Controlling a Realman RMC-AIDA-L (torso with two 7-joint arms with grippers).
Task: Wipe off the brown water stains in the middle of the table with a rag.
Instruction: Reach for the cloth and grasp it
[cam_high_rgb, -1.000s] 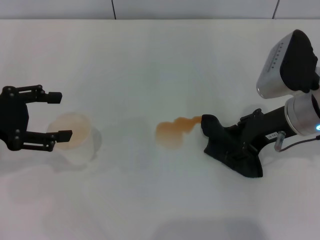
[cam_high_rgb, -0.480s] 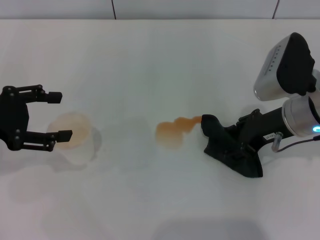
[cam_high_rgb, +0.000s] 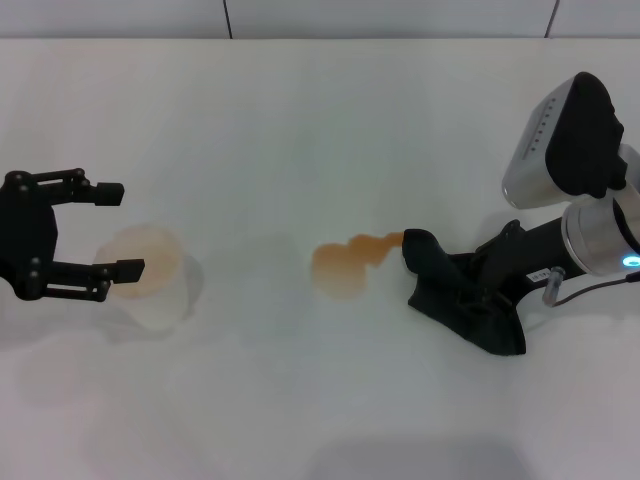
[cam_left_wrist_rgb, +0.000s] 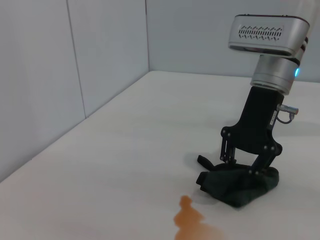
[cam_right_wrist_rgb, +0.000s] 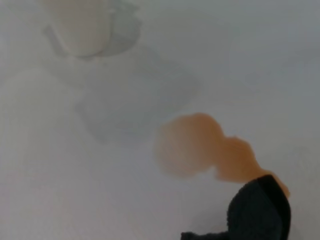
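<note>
At center right of the head view, the rag (cam_high_rgb: 462, 300) lies under the closing right pincer (cam_high_rgb: 487, 285) on the desk (cam_high_rgb: 300, 120), its tip touching the stain (cam_high_rgb: 345, 262). At far left, the left pincer (cam_high_rgb: 105, 230) is held open near a cup (cam_high_rgb: 150, 275).

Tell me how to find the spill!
Start on the big white table and look at its middle. The spill is a flat, orange-brown, see-through puddle with two blobs and a thin tail touching the dark rag under the right pincer. Unlike the cup, it has no walls.
</note>
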